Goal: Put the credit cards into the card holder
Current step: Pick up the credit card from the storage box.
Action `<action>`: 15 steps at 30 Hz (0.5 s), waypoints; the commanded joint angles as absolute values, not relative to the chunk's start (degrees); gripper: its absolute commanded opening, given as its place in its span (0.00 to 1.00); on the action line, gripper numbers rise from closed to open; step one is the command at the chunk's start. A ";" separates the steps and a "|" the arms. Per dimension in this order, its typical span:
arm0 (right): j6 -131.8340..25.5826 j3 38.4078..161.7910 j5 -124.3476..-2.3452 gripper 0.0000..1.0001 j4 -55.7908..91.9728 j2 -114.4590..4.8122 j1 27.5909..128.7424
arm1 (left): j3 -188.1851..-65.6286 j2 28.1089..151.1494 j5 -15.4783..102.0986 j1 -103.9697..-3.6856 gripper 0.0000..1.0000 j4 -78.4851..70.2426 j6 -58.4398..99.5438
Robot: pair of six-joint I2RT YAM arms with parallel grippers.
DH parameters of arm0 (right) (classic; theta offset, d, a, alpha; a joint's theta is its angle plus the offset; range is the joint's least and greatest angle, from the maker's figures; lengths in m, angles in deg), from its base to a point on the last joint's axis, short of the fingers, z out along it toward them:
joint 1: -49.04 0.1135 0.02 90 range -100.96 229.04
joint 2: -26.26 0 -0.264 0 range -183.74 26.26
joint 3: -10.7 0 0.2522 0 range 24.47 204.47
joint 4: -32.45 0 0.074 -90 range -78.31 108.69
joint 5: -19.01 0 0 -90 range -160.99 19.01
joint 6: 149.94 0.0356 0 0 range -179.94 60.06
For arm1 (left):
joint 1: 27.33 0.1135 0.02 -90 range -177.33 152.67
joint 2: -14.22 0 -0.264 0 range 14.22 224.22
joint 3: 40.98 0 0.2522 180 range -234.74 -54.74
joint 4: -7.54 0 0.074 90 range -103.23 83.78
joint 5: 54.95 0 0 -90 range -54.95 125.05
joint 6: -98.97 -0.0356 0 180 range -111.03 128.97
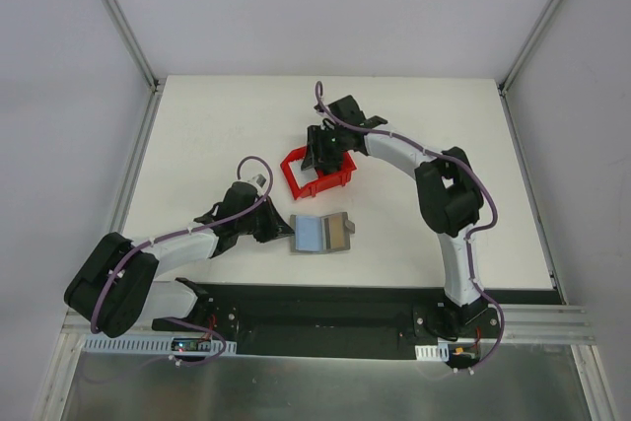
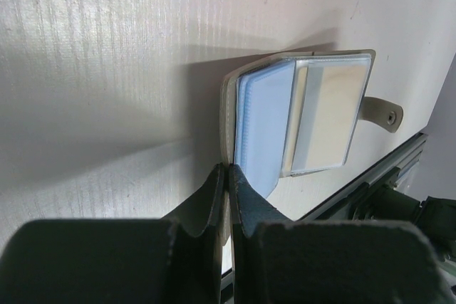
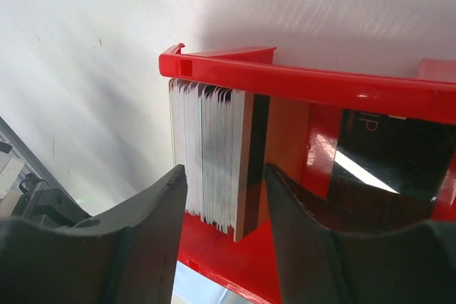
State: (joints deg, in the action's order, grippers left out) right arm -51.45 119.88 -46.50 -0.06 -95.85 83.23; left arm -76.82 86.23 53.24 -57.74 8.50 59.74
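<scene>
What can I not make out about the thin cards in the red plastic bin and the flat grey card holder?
Right wrist view: the thin cards stand too close to count.
Top view: the right gripper covers them in the red plastic bin.
Left wrist view: the left gripper hides the near corner of the flat grey card holder; sheen hides what its pockets hold.

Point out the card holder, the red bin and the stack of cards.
card holder (image 2: 313, 115), left wrist view, on its clear pocket
red bin (image 3: 320, 83), right wrist view, on its top rim
stack of cards (image 3: 214, 154), right wrist view, on the white edges
</scene>
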 commanded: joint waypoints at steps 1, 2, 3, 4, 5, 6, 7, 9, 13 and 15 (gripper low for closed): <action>-51.85 120.09 -46.03 0.48 0.67 -91.69 82.88 | -78.64 86.82 54.56 -58.18 0.00 9.42 58.63; -51.85 120.00 -46.03 0.48 0.76 -91.69 82.96 | -78.64 86.82 54.65 -58.18 0.00 9.59 58.63; -51.85 119.83 -46.11 0.48 0.67 -91.60 82.88 | -78.56 86.91 54.74 -58.18 0.00 9.51 58.72; -51.85 119.65 -46.20 0.46 0.76 -91.43 82.88 | -78.64 86.91 54.74 -58.18 0.00 9.59 58.63; -51.85 119.65 -46.38 0.45 0.93 -91.25 82.88 | -78.56 86.91 54.74 -58.18 0.00 9.51 58.63; -51.85 119.48 -46.73 0.44 0.93 -91.08 82.96 | -78.56 86.91 54.74 -58.18 0.00 9.51 58.63; -51.85 119.30 -46.82 0.44 1.02 -90.90 82.88 | -78.56 86.91 54.82 -58.18 0.00 9.51 58.72; -51.77 119.21 -46.73 0.41 1.11 -90.55 82.79 | -78.47 86.91 54.82 -58.18 0.00 9.60 58.72; -51.59 119.21 -46.64 0.34 1.11 -90.37 82.79 | -78.56 87.17 54.91 -58.18 0.00 9.60 58.63; -51.59 119.30 -46.64 0.31 1.11 -90.29 82.70 | -78.56 87.26 55.09 -58.18 0.00 9.60 58.72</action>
